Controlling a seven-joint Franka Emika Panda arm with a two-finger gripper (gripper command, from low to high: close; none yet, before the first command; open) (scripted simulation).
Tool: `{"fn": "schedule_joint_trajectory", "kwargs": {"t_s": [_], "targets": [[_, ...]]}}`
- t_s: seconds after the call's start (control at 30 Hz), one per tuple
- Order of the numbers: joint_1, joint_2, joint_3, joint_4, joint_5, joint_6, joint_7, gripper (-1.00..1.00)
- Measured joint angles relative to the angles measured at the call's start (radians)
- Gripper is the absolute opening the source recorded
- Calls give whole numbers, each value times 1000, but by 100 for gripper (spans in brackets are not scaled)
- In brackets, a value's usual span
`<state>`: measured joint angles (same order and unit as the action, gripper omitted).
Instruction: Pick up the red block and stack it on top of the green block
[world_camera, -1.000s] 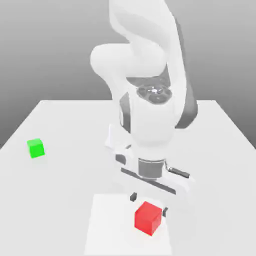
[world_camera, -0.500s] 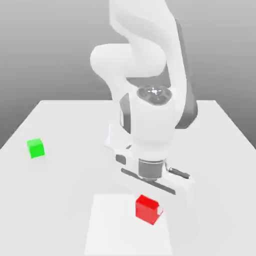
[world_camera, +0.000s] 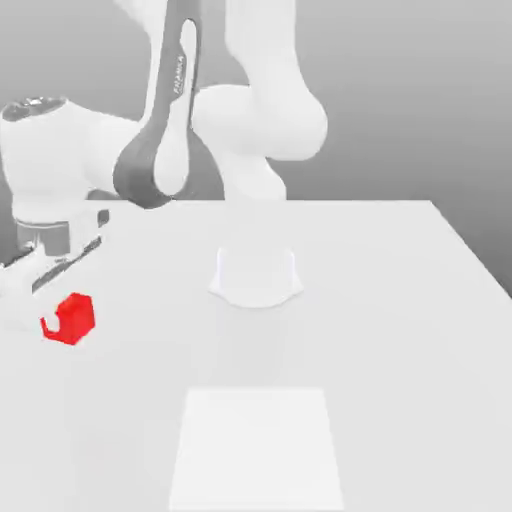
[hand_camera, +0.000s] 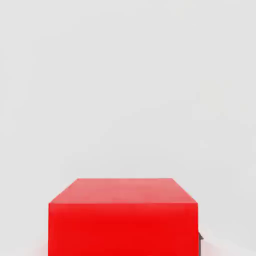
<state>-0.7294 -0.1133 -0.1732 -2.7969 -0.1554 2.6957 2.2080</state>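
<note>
Tool (world_camera: 52, 318) far over on the exterior view's left, hanging under the white wrist (world_camera: 45, 165) at the edge of the frame. Clamped on the red block (world_camera: 70, 319), with one pale finger (world_camera: 48, 322) crossing the cube's near face. Block carried well above the bench (world_camera: 400, 300), clear of the surface. Cube turned so that a corner faces the exterior camera, top face and two sides showing.

Seen from the hand view, red block (hand_camera: 123, 217) large and close, flat top face lighter, front face a deeper red, edges square to the camera. A sliver of dark finger pad (hand_camera: 200, 240) touching the cube's side. Beyond the cube, plain pale bench (hand_camera: 125, 75).

Arm (world_camera: 160, 130) bent over from its round white base (world_camera: 255, 275), which sits near the middle of the bench; grey-banded link sloping down toward the wrist on the exterior view's left. A lighter square patch (world_camera: 258, 445) marked on the bench in front of the base, toward the near edge, well apart from the carried cube.
</note>
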Motion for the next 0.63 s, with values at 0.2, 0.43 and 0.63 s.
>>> {"fn": "schedule_joint_trajectory", "kwargs": {"t_s": [0.2,0.43,0.63], "targets": [[-202,-66,-127,-48,-16,-16,209,-100],[-289,55,-218,-66,109,115,246,-100],[-287,158,-187,-63,236,208,158,100]]}}
